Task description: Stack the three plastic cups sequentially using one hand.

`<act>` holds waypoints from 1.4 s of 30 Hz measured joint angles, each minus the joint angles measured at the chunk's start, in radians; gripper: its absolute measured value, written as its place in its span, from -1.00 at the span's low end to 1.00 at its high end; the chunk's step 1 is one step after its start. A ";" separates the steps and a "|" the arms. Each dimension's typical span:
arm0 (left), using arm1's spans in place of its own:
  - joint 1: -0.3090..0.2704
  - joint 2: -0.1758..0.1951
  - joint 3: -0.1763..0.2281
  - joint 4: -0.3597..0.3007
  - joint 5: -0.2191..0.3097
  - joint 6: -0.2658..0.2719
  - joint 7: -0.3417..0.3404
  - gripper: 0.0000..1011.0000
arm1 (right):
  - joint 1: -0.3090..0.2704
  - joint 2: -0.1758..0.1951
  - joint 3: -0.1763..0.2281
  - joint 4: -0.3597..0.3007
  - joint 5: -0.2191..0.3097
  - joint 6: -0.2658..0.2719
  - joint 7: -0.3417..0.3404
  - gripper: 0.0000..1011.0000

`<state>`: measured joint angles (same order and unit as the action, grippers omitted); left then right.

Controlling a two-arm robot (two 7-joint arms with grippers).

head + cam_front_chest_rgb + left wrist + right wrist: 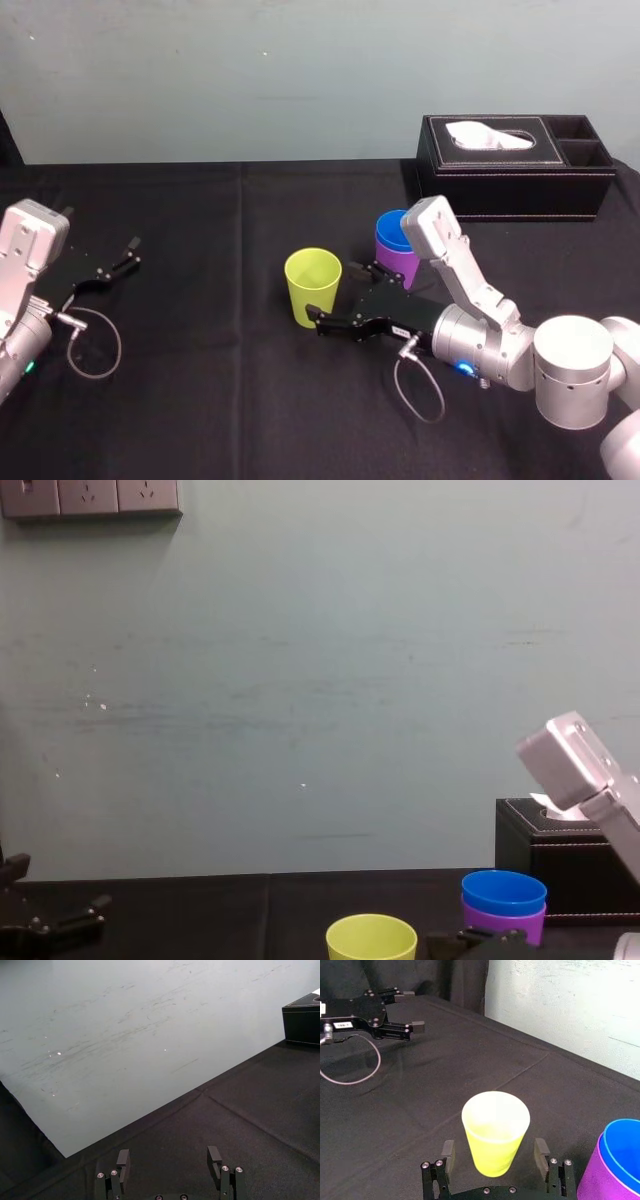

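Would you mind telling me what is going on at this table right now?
The robot is stacking cups with its right arm. The blue cup already sits inside the purple cup, near the tissue box. The right gripper is open, with a finger on each side of the yellow-green cup, which stands upright on the table and is not yet gripped. The left gripper rests open at the table's left side, idle.

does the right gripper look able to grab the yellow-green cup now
Probably yes: the right gripper is open, its fingers on either side of the yellow-green cup, with nothing else between them. The blue cup nested in the purple cup stands aside.
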<state>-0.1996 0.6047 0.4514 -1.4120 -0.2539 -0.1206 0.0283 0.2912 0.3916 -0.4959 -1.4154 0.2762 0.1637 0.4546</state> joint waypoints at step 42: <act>0.000 0.000 0.000 0.000 0.000 0.000 0.000 1.00 | 0.066 -0.069 -0.021 0.106 -0.039 -0.017 0.010 0.98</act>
<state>-0.1996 0.6047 0.4514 -1.4120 -0.2539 -0.1206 0.0283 0.3568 0.3226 -0.5169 -1.3092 0.2375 0.1469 0.4643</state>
